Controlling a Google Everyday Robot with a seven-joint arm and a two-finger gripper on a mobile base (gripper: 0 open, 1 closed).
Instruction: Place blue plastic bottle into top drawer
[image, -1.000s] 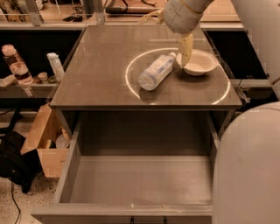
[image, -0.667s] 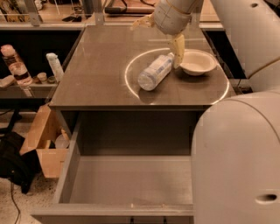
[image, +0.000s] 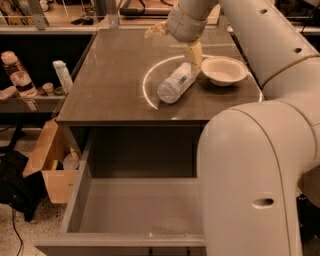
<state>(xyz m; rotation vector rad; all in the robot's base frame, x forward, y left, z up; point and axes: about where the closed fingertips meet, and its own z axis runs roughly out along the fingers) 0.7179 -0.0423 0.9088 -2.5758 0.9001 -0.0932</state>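
Note:
The blue plastic bottle (image: 176, 82), clear and ribbed with a pale label, lies on its side on the brown tabletop (image: 115, 75), next to a white bowl (image: 223, 71). My gripper (image: 175, 46) hangs over the table's far side, just above the bottle's far end. It is open and empty: one cream finger (image: 195, 56) points down beside the bottle's cap end, the other (image: 155, 30) sticks out to the left. The top drawer (image: 135, 207) is pulled out below the table's front edge, its grey floor bare.
My large white arm (image: 250, 165) fills the right foreground and hides the drawer's right part. A cardboard box (image: 50, 167) stands on the floor at the left. A shelf at the left holds an opaque white bottle (image: 63, 76) and a pink-capped bottle (image: 15, 75).
My gripper has shifted left and a little lower, towards the bottle's far end. My arm now covers more of the right side. The bottle and bowl have not moved.

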